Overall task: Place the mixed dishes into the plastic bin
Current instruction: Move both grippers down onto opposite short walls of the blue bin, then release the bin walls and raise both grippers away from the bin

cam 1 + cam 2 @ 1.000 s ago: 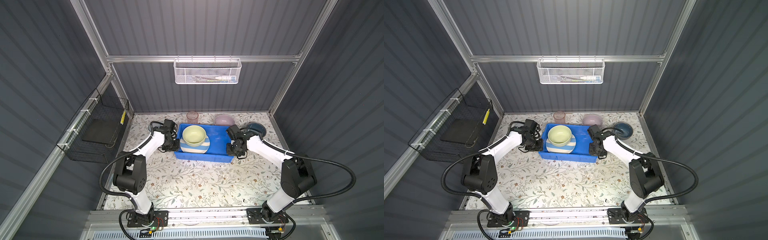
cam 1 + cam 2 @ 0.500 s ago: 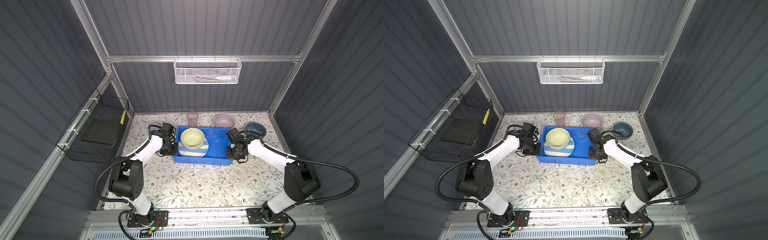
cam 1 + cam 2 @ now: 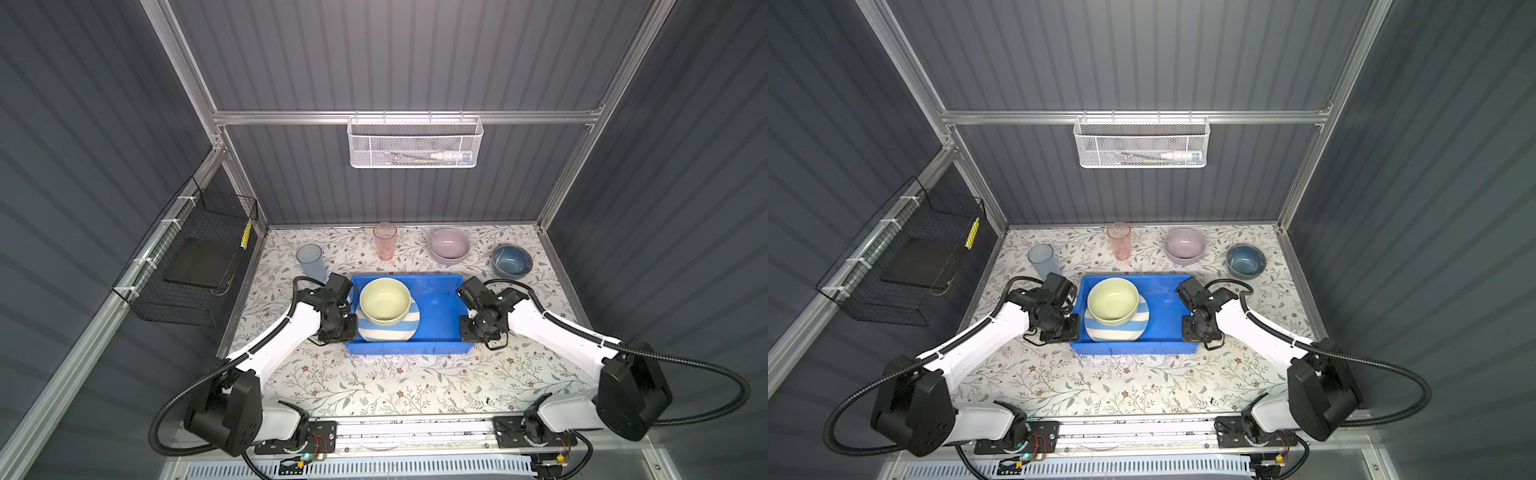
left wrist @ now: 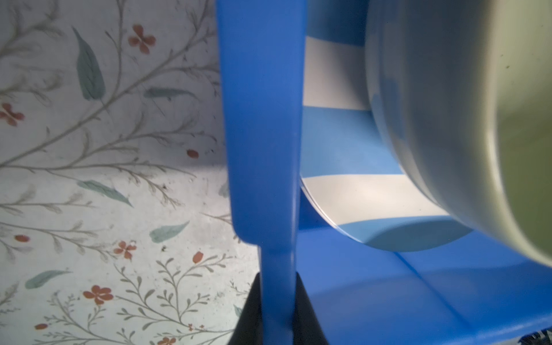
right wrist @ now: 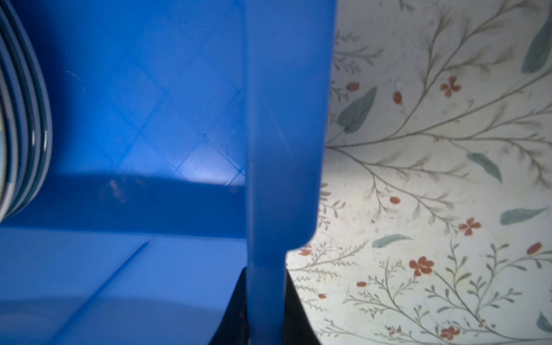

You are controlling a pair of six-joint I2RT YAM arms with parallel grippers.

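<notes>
Left gripper [image 3: 350, 327] and right gripper [image 3: 466, 330] are each clamping narrowly onto opposite end walls of the bright blue shallow plastic bin [image 3: 436, 303] in a top view. The bin is showing over the middle of the floral-print tabletop [image 3: 374, 382], carrying a pale green bowl [image 3: 384, 301] on a blue-white striped plate [image 3: 401, 332]. In the left wrist view, black fingers [image 4: 248, 316] are pinching the bin's lipped wall. In the right wrist view, the fingers [image 5: 294, 313] are pinching the other wall likewise.

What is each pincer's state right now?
The left pincer is closed, holding the plastic bin by its left wall.
The right pincer is closed, holding the plastic bin by its right wall.
</notes>
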